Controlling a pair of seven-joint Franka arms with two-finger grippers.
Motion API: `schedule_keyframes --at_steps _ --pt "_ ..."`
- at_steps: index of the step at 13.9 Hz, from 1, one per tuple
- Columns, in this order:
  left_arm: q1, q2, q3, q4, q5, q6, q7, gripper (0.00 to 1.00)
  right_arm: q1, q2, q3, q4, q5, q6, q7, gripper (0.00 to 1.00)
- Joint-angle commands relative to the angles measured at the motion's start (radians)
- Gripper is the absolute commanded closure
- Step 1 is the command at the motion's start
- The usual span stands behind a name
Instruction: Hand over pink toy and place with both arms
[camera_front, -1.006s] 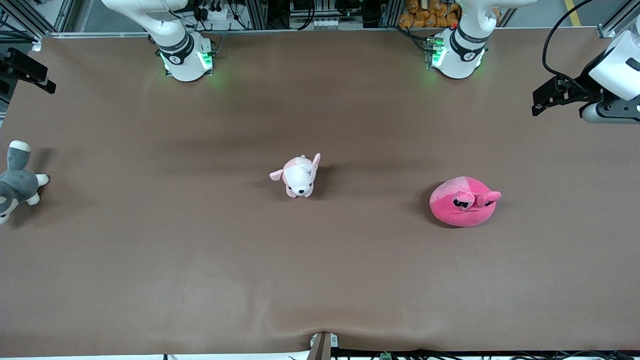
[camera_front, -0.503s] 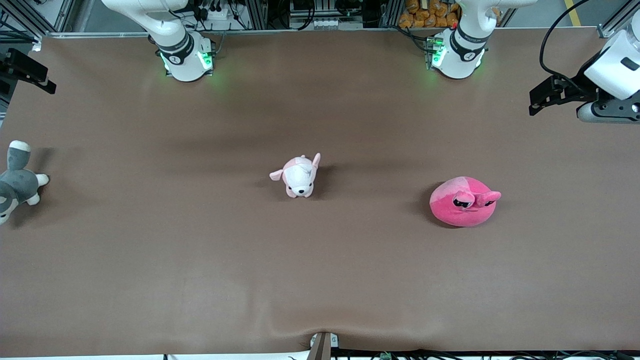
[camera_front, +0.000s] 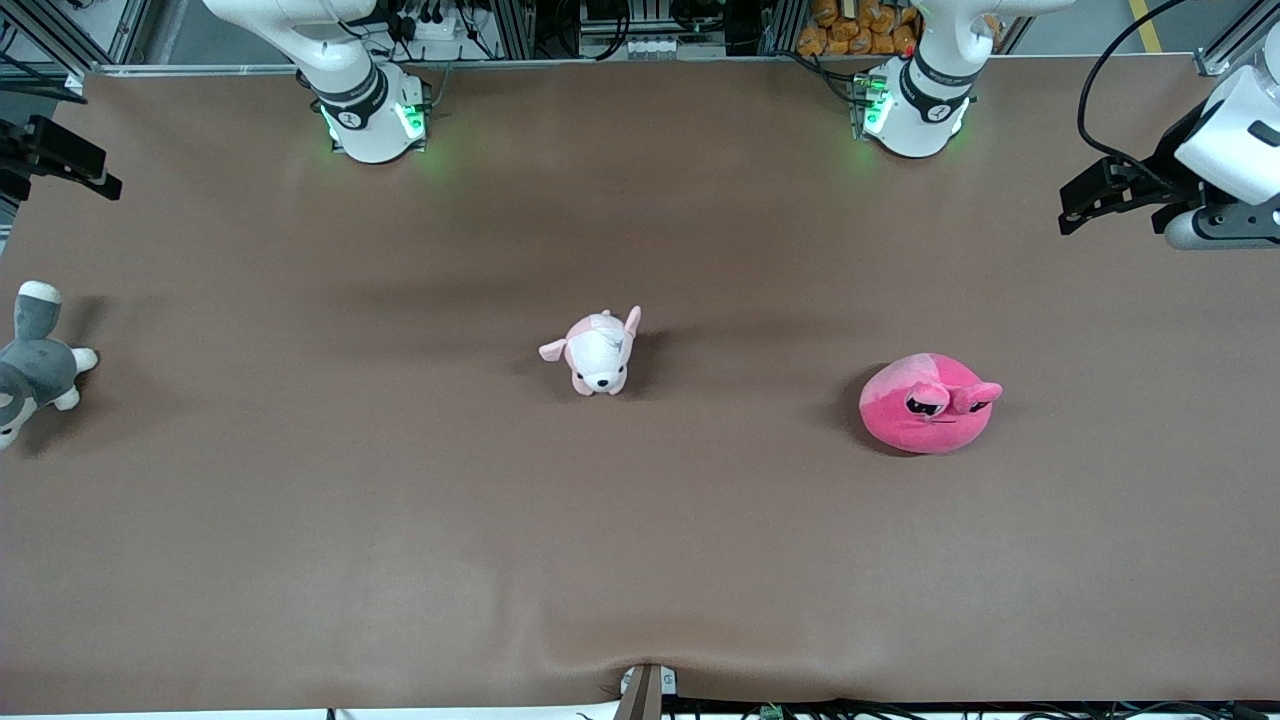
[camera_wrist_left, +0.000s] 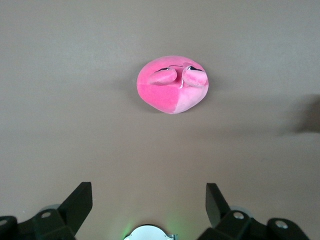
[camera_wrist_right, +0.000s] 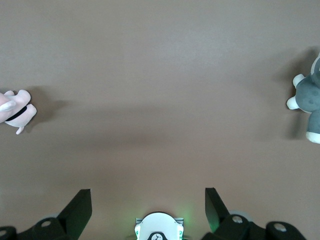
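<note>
Pink toy (camera_front: 927, 403) untouched on the tabletop (camera_front: 640, 560), toward the left arm's end, well apart from the pale dog plush (camera_front: 597, 352).

Likely soft, light and squashy; judged best pinched across its rounded body, not by the small stalks. Left gripper (camera_wrist_left: 148, 200) hovers high over the tabletop edge at its own end, fingers (camera_wrist_left: 80, 201) spread. Right gripper (camera_wrist_right: 148, 200) waits over its end near the grey plush (camera_front: 30, 365), fingers spread. Open tabletop surrounds the toy; approach looks unobstructed.

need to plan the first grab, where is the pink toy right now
The pink toy lies on the table toward the left arm's end, well apart from the pale dog plush and slightly nearer the front camera.
</note>
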Motion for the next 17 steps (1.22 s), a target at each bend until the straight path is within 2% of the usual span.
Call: schedule_keyframes --at_steps 1,5,8,10,12,14,17 --pt "0.047 0.031 0.005 0.005 -0.073 -0.004 -0.054 0.0 0.007 0.016 -0.002 0.021 -0.014 -0.006 -0.009 0.0" --pt "0.055 0.115 -0.001 0.008 -0.069 0.03 -0.249 0.0 -0.019 0.092 -0.005 0.048 -0.022 0.013 -0.007 0.0" --pt "0.052 0.142 -0.003 -0.033 -0.073 0.072 -0.345 0.0 -0.027 0.184 -0.004 0.174 -0.018 0.04 -0.012 0.0" --pt "0.052 0.142 -0.004 -0.091 -0.079 0.146 -0.457 0.0 -0.025 0.221 -0.002 0.206 -0.012 0.111 -0.016 0.0" --pt "0.049 0.14 -0.004 -0.176 -0.104 0.245 -0.586 0.0 -0.012 0.222 0.001 0.205 -0.011 0.14 -0.015 0.0" --pt "0.049 0.142 -0.004 -0.243 -0.136 0.341 -0.739 0.0 0.017 0.228 0.002 0.203 -0.002 0.235 -0.012 0.0" --pt "0.057 0.162 -0.004 -0.308 -0.199 0.439 -0.899 0.0 0.074 0.267 0.002 0.206 0.012 0.347 -0.001 0.0"
